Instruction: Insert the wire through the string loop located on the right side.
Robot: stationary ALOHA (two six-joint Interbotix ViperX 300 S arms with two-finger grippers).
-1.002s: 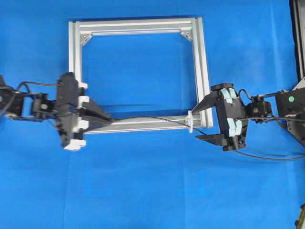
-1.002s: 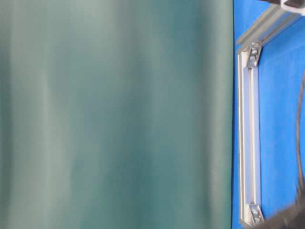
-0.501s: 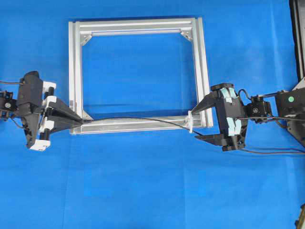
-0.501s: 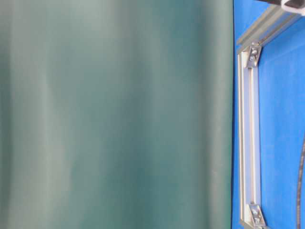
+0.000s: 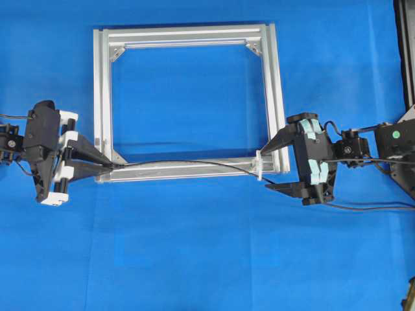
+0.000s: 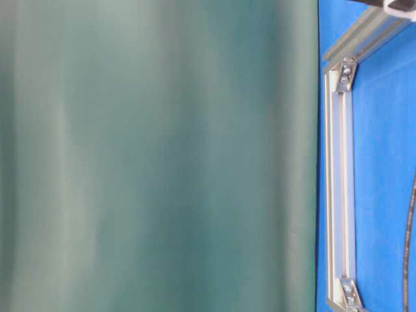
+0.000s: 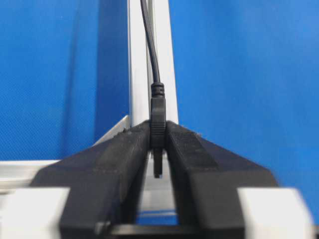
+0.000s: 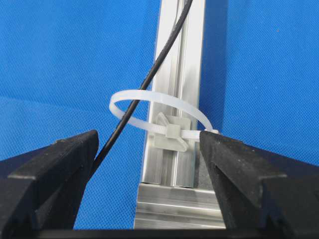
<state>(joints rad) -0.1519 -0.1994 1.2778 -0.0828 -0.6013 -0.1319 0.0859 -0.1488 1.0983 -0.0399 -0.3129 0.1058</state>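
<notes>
Along the frame's [image 5: 188, 170] lower rail, blue cloth [image 5: 207, 259] lies open below.
Left gripper [image 7: 158, 144] pinches the wire's [image 8: 149, 87] plug; black wire runs through the string loop [image 8: 159, 107]; right gripper [image 8: 149, 164] gapes wide around it.

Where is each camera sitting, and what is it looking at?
Overhead: above, looking down on the frame, left end effector and right end effector.
Table-level: low, mostly blocked by a green surface; no arm visible.
Left wrist: on the left arm, looking along its fingers pinching the wire.
Right wrist: between open fingers, facing the string loop.
Both wrist views share the wire.
</notes>
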